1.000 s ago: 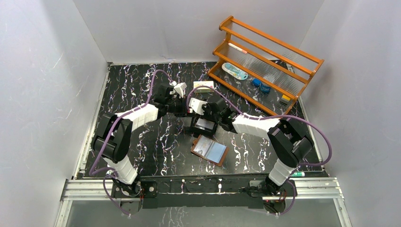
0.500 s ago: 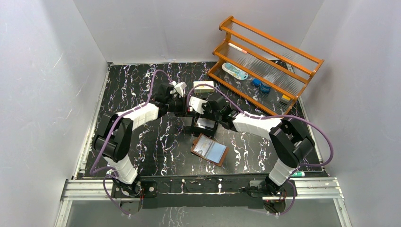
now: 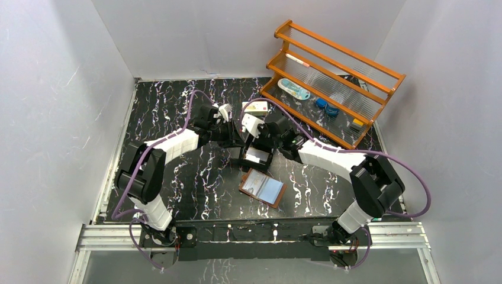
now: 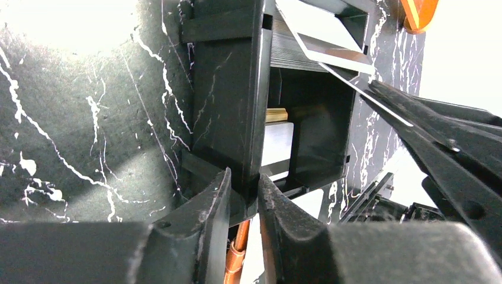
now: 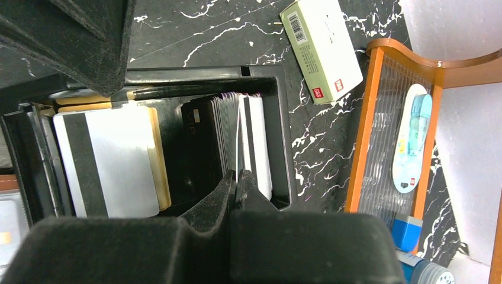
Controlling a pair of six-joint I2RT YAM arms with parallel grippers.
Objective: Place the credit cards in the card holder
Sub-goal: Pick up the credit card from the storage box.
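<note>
Left gripper (image 4: 243, 186): nearly closed, pinching tray (image 5: 284, 118) wall. Right gripper (image 5: 238, 177): closed on one card (image 5: 240, 136) in tray. Holder (image 3: 262, 188) open, 6 o'clock of tray.

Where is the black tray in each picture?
Top view: black tray sits near the picture's middle.
Left wrist: black tray fills the centre.
Right wrist: black tray spans left and centre.
Shared landmark: the orange rack, in all three.

"VIP" on a black card (image 5: 198, 142)
</note>
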